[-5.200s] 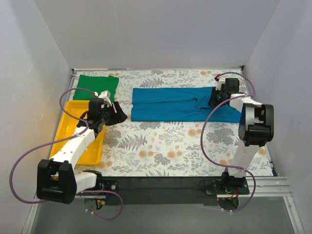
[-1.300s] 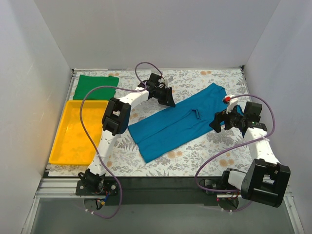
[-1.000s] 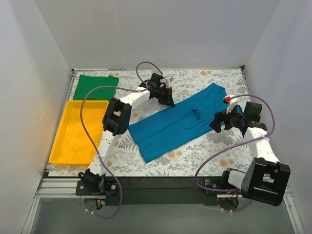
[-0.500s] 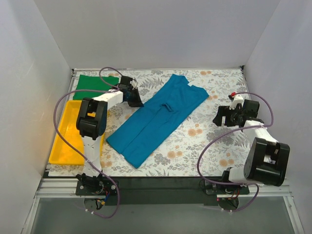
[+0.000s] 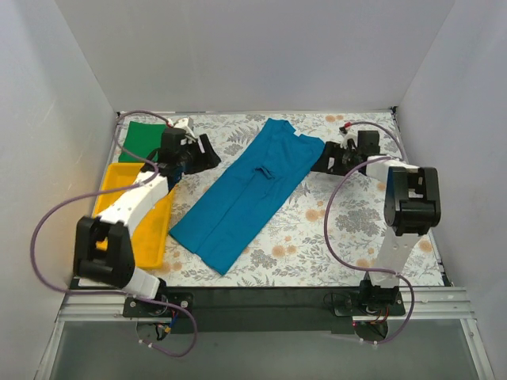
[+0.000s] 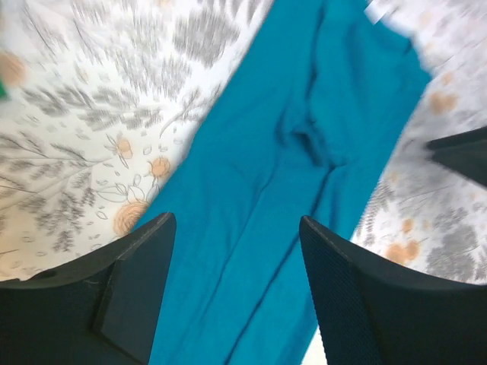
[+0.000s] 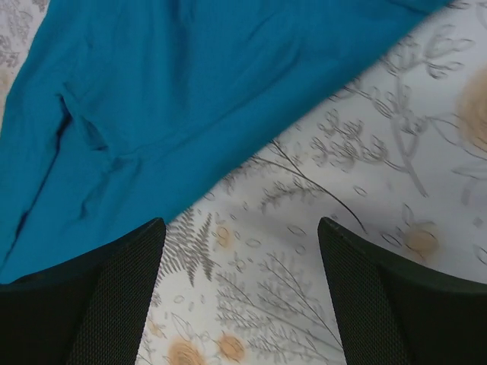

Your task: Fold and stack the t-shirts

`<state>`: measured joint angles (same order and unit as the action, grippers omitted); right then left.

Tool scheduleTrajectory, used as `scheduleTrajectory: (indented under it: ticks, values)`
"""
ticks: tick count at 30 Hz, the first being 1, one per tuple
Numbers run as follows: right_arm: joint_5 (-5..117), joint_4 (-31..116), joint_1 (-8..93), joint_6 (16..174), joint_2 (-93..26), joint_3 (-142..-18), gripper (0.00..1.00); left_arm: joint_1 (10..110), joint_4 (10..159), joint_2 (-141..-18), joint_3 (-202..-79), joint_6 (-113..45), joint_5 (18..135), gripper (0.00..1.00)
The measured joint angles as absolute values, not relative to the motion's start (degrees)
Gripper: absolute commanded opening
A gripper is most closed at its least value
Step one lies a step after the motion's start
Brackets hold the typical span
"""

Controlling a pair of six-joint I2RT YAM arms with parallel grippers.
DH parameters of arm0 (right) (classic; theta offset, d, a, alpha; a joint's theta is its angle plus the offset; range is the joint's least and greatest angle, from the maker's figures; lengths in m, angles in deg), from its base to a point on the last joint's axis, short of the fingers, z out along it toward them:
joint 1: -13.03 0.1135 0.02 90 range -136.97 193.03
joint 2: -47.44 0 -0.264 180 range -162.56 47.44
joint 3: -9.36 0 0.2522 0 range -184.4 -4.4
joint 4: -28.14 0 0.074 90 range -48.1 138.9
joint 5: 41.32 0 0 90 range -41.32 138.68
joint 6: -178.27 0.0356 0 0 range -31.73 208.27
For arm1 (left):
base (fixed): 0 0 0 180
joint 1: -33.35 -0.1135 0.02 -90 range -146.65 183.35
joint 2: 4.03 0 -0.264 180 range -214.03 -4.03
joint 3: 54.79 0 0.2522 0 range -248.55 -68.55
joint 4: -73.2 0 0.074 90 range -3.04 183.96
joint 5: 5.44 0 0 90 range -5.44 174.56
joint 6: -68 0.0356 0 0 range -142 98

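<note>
The teal-blue t-shirt (image 5: 247,190) lies folded lengthwise into a long strip, running diagonally from the back middle toward the front left. The green t-shirt (image 5: 139,133) is a folded rectangle in the back left corner. My left gripper (image 5: 207,150) hovers open just left of the teal strip's upper half. In the left wrist view the gripper (image 6: 236,224) has nothing between its fingers and the teal-blue t-shirt (image 6: 289,152) lies below. My right gripper (image 5: 321,158) stands open beside the strip's upper right edge. In the right wrist view the gripper (image 7: 242,228) is over bare tablecloth, with the teal-blue t-shirt (image 7: 190,99) just ahead.
A yellow tray (image 5: 150,237) sits at the left edge, partly under my left arm. The floral tablecloth (image 5: 341,229) covers the table. White walls close in the back and both sides.
My left gripper has opened, let go of the teal t-shirt and drawn back to the left. My right gripper has swung in to the strip's upper right edge. The strip has hardly shifted.
</note>
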<state>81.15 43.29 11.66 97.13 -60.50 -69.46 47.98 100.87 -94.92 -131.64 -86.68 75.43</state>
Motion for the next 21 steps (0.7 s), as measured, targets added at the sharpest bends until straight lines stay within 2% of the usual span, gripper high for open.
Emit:
scheduleTrajectory:
  ticks: [3, 7, 9, 10, 12, 15, 21]
  values:
    - [80.64, 42.52, 15.13, 101.18, -65.13, -73.63, 0.79, 47.61, 98.62, -81.11, -127.27, -85.13, 77.77, 0.69]
    - [80.01, 41.30, 16.27, 106.12, -68.72, -76.34, 0.63, 46.87, 97.31, -64.32, -120.93, -84.34, 80.09, 0.70]
    - [79.42, 41.06, 16.07, 108.06, -69.74, -77.15, 0.58, 46.65, 97.46, -58.47, -117.67, -84.56, 80.48, 0.70]
    - [79.46, 40.82, 15.99, 108.91, -70.33, -77.61, 0.52, 46.58, 98.16, -56.37, -116.18, -84.76, 80.52, 0.70]
    - [79.00, 40.36, 15.86, 110.58, -71.58, -78.66, 0.45, 46.58, 99.62, -53.55, -114.06, -85.44, 80.52, 0.70]
    - [78.65, 40.07, 15.55, 112.56, -73.33, -80.06, 0.26, 46.58, 102.31, -52.08, -112.42, -86.38, 80.41, 0.70]
    - [79.81, 39.27, 14.61, 115.73, -76.67, -82.75, 0.03, 46.58, 104.39, -51.93, -112.36, -87.45, 79.21, 0.70]
